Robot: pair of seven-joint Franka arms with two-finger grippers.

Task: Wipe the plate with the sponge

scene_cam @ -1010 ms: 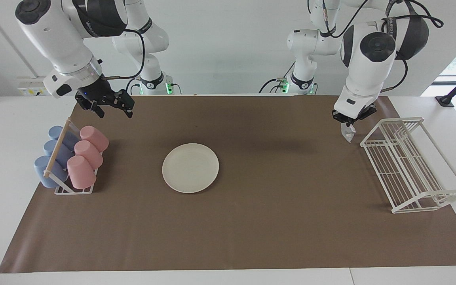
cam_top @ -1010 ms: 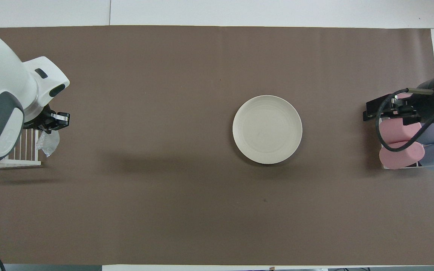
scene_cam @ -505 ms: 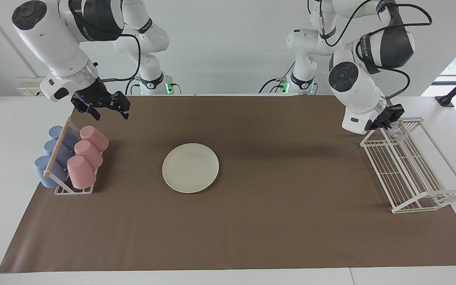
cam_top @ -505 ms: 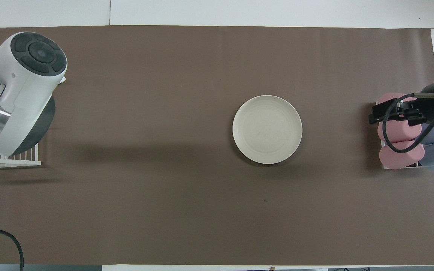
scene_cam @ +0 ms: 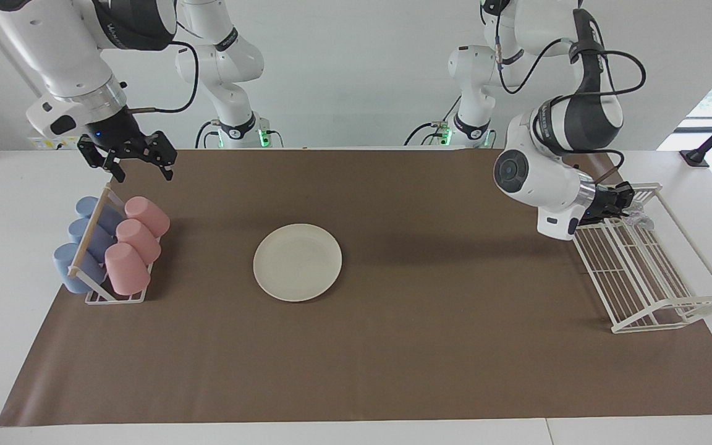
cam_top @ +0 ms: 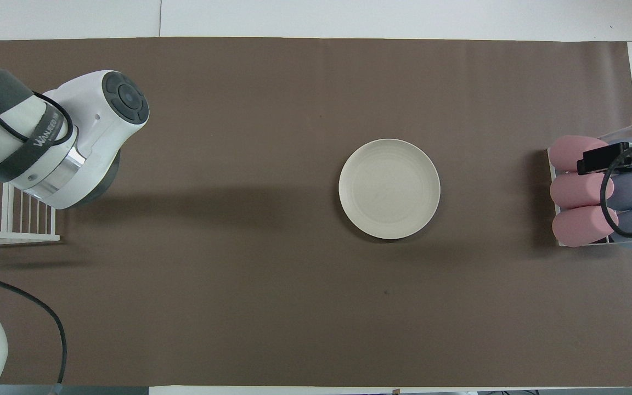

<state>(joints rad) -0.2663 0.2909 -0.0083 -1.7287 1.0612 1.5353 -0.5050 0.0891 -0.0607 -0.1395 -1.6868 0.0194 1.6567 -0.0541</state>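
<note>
The cream-white plate [scene_cam: 297, 262] lies flat on the brown mat, about midway between the two arms' ends; it also shows in the overhead view [cam_top: 389, 188]. My left gripper [scene_cam: 625, 206] points sideways over the robot-side end of the white wire rack [scene_cam: 656, 278] and is shut on the silvery sponge [scene_cam: 639, 217], which sits at the rack's top rail. In the overhead view the left arm hides this gripper and the sponge. My right gripper [scene_cam: 139, 165] is open and empty, up in the air over the robot-side end of the cup rack [scene_cam: 87, 247].
The cup rack holds pink cups [scene_cam: 136, 244] and blue cups [scene_cam: 81, 247] lying on their sides at the right arm's end; it also shows in the overhead view [cam_top: 596, 192]. The wire rack [cam_top: 9, 219] stands at the left arm's end.
My left gripper swung with the sponge from beside the wire rack to over its robot-side end. My right gripper drew back toward the right arm's end of the table. The plate has not moved.
</note>
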